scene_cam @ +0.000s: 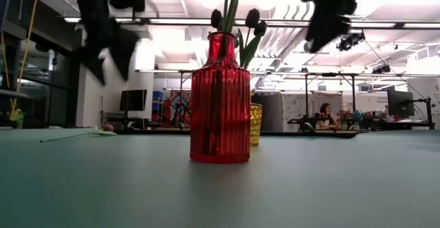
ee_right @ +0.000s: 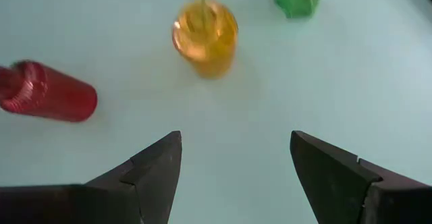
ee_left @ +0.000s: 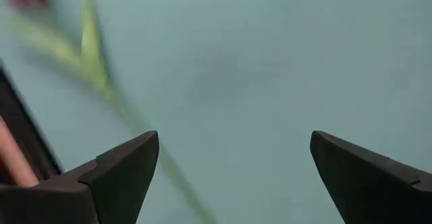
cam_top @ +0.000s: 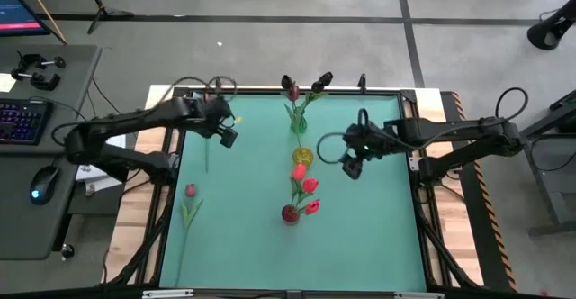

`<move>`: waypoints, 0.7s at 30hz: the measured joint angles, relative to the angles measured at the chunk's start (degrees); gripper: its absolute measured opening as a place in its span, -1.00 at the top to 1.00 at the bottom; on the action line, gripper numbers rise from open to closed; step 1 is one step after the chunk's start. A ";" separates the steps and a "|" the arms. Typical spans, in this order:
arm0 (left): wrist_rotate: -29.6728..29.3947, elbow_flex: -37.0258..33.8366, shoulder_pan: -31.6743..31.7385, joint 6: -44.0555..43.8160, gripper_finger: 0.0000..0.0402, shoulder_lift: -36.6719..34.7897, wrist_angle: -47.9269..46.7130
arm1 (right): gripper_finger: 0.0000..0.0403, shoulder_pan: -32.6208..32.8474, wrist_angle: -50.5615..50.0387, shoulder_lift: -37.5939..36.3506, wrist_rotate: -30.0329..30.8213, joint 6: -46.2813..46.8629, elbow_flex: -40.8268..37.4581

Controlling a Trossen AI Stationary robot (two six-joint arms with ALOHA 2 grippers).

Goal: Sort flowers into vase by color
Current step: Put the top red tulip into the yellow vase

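A loose tulip is lying near the left edge of the teal surface, light, floppy, best pinched mid-stem. The left claw is hovering spread and empty near the far left corner; the right claw is hanging spread beside the yellow vase. The red vase and green vase are standing in line with it mid-surface. Behind, a person is sitting in an open office.

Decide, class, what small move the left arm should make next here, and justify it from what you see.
Probably lower the open left end effector onto the loose pink tulip lying flat on the green mat. It is a flower not in a vase, and the right end effector hangs empty near the yellow vase.
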 joint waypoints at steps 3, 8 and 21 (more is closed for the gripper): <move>0.07 -4.71 2.59 -3.72 -0.86 4.06 2.20 | -0.32 2.55 1.37 -3.19 2.75 4.75 -4.10; -2.47 -8.28 8.13 -8.03 -0.85 9.25 7.33 | -0.32 5.34 7.65 -7.82 7.38 11.72 -10.54; -9.51 -8.26 22.87 -15.82 -0.85 16.32 17.41 | -0.32 8.49 14.27 -9.86 7.68 11.77 -16.00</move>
